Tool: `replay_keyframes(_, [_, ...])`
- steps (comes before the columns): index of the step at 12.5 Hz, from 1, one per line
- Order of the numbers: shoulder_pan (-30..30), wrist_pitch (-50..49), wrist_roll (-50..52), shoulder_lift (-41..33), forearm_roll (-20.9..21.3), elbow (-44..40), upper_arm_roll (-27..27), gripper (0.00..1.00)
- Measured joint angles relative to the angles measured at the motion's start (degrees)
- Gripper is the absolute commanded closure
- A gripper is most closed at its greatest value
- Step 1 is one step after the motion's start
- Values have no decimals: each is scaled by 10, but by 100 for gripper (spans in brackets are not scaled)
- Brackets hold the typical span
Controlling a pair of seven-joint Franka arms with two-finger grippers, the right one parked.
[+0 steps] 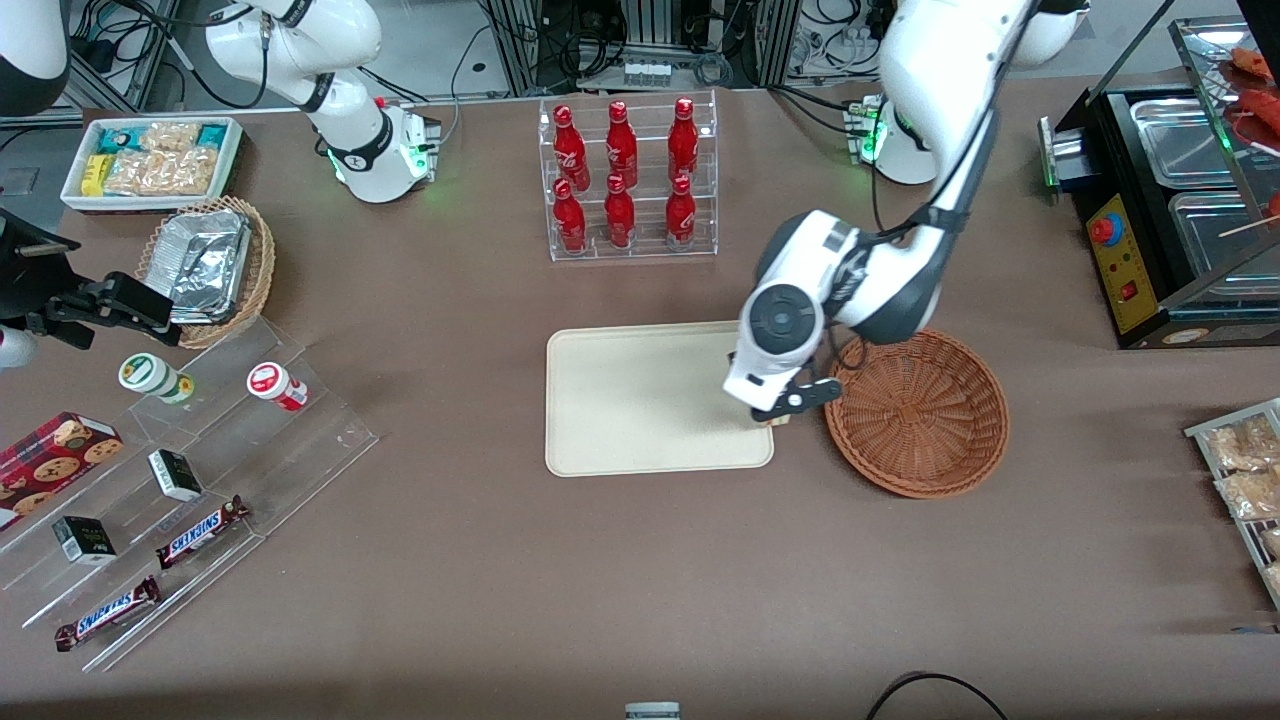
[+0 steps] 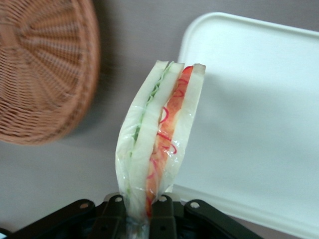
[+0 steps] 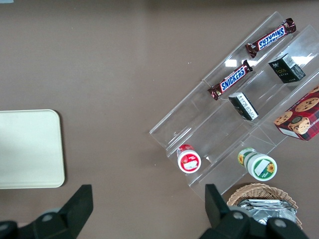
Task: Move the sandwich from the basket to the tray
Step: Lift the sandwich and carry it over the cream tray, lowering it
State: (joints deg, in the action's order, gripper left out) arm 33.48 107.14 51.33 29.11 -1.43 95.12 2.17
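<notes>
My left gripper (image 1: 790,410) is shut on the sandwich (image 2: 159,134), a plastic-wrapped wedge of white bread with green and red filling layers. It holds the sandwich by one end, in the air above the gap between the reddish-brown wicker basket (image 1: 917,412) and the cream tray (image 1: 640,400), at the tray's edge nearest the basket. In the front view the sandwich is almost wholly hidden under the gripper. The basket (image 2: 40,69) has nothing in it and the tray (image 2: 254,124) is bare. The black fingertips (image 2: 163,215) press the wrapped end.
A clear rack of red bottles (image 1: 628,180) stands farther from the front camera than the tray. Toward the parked arm's end lie a tan wicker basket of foil packets (image 1: 210,265), a white snack bin (image 1: 150,160) and clear stepped shelves with snacks (image 1: 170,500). A black appliance (image 1: 1170,200) stands toward the working arm's end.
</notes>
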Motion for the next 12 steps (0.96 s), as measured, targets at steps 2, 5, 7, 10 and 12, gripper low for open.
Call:
replay_keyframes(2, [28,0,53,36,0,-44,0,93])
replay_keyframes(5, [60,0,116,87,-2,-95,0,93])
replay_keyframes(7, [75,2,139,109,-23,-117,0,92])
replay_keyframes(10, [89,5,157,134,-33,-150,0,92])
replay_keyframes(12, [97,5,161,147,-33,-160,0,88])
